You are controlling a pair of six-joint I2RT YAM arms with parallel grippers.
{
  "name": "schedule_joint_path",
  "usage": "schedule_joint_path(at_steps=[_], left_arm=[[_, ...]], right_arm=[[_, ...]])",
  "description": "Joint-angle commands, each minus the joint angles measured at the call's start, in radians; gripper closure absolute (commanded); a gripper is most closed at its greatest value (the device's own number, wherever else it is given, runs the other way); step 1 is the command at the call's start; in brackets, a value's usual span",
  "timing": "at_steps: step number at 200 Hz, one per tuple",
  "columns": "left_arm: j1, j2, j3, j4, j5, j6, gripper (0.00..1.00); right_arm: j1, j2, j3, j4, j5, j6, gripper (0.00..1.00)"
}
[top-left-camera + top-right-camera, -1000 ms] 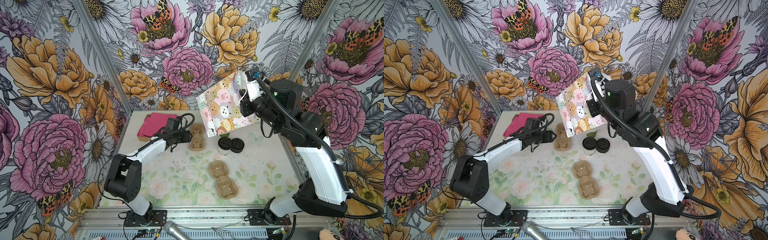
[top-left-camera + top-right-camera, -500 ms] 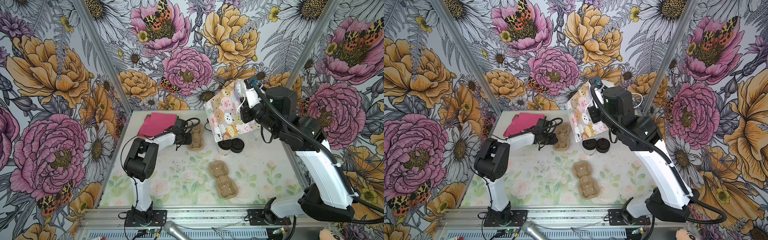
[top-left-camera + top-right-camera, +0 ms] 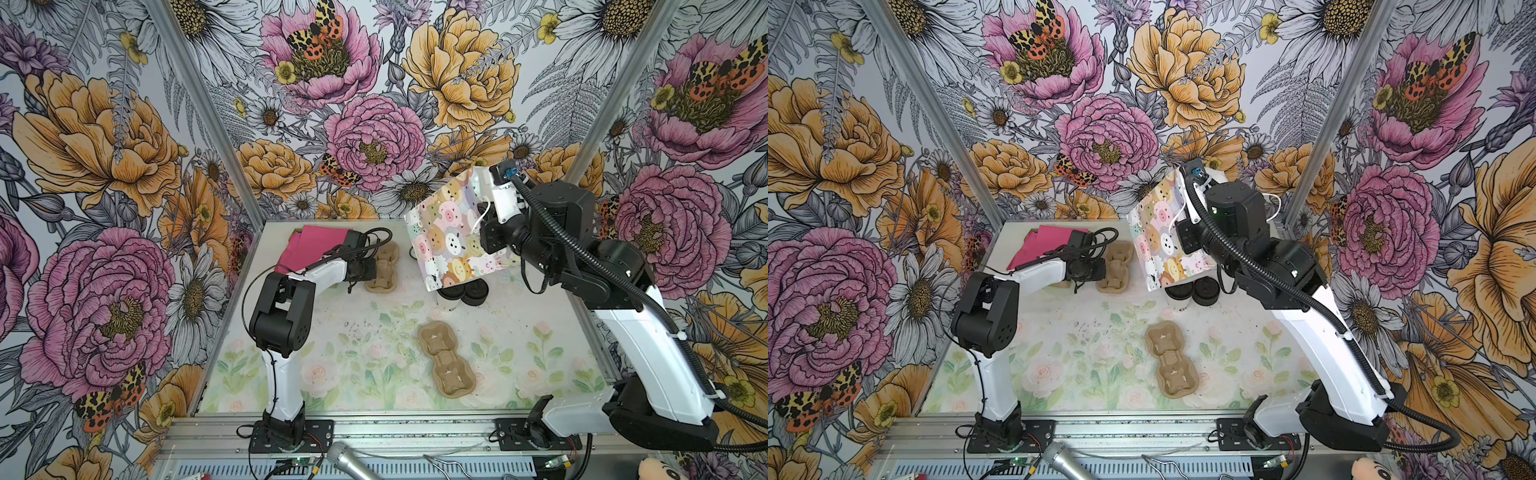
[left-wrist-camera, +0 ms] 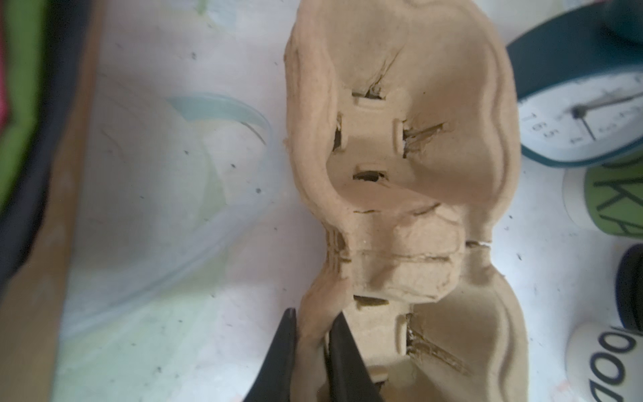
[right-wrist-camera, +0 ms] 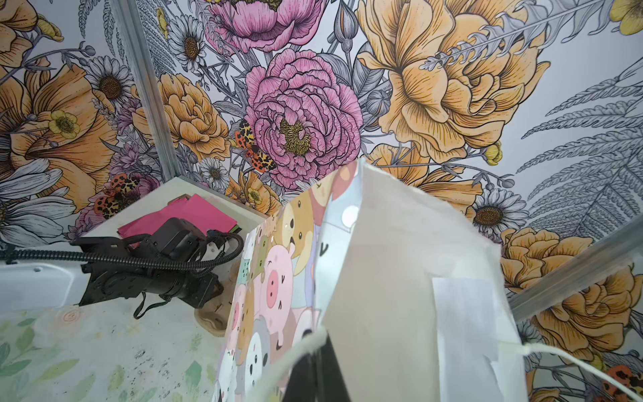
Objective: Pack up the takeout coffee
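The takeout coffee (image 3: 450, 296) (image 3: 1178, 297), a white cup with a black lid, stands mid-table, half hidden under the bag in both top views. My right gripper (image 5: 315, 358) (image 3: 484, 226) is shut on the top edge and cord handle of the cartoon-animal paper bag (image 3: 449, 237) (image 3: 1163, 245) (image 5: 275, 278), which hangs tilted in the air over the cup. My left gripper (image 4: 313, 330) (image 3: 368, 266) (image 3: 1100, 270) is shut on the side rim of a brown pulp cup carrier (image 4: 400, 156) (image 3: 382, 268) at the back of the table.
A second pulp carrier (image 3: 445, 357) (image 3: 1170, 359) lies at front centre. A pile of black lids (image 3: 474, 291) sits beside the coffee. Pink sheets (image 3: 316, 245) lie back left. The left wrist view shows an alarm clock (image 4: 584, 115), a green cup (image 4: 612, 205) and a clear plastic lid (image 4: 167, 195).
My left arm has reached further back and its jaws have closed on the carrier's rim. The right arm has shifted and tilted the bag slightly while holding it.
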Motion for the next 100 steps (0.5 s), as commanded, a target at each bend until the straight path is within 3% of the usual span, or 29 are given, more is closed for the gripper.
schedule_joint_path(at_steps=[1, 22, 35, 47, 73, 100], left_arm=[[0.045, 0.038, 0.067, 0.003, -0.020, 0.034, 0.96], [0.058, 0.080, 0.129, -0.025, -0.010, 0.062, 0.90], [0.060, 0.101, 0.169, -0.051, 0.015, 0.063, 0.75], [0.059, 0.094, 0.183, -0.057, 0.047, 0.051, 0.71], [0.045, 0.003, 0.174, -0.057, 0.071, 0.030, 0.51], [0.060, -0.151, 0.128, -0.057, 0.070, 0.014, 0.41]], right_arm=[[0.028, -0.017, -0.012, 0.024, -0.015, 0.045, 1.00], [0.075, -0.008, -0.016, 0.026, -0.002, 0.057, 1.00], [0.108, -0.002, -0.016, 0.026, 0.019, 0.063, 1.00], [0.137, 0.007, -0.013, 0.025, 0.043, 0.062, 1.00], [0.204, 0.033, 0.002, 0.025, 0.110, 0.053, 1.00], [0.275, 0.055, 0.007, 0.024, 0.184, 0.038, 1.00]])
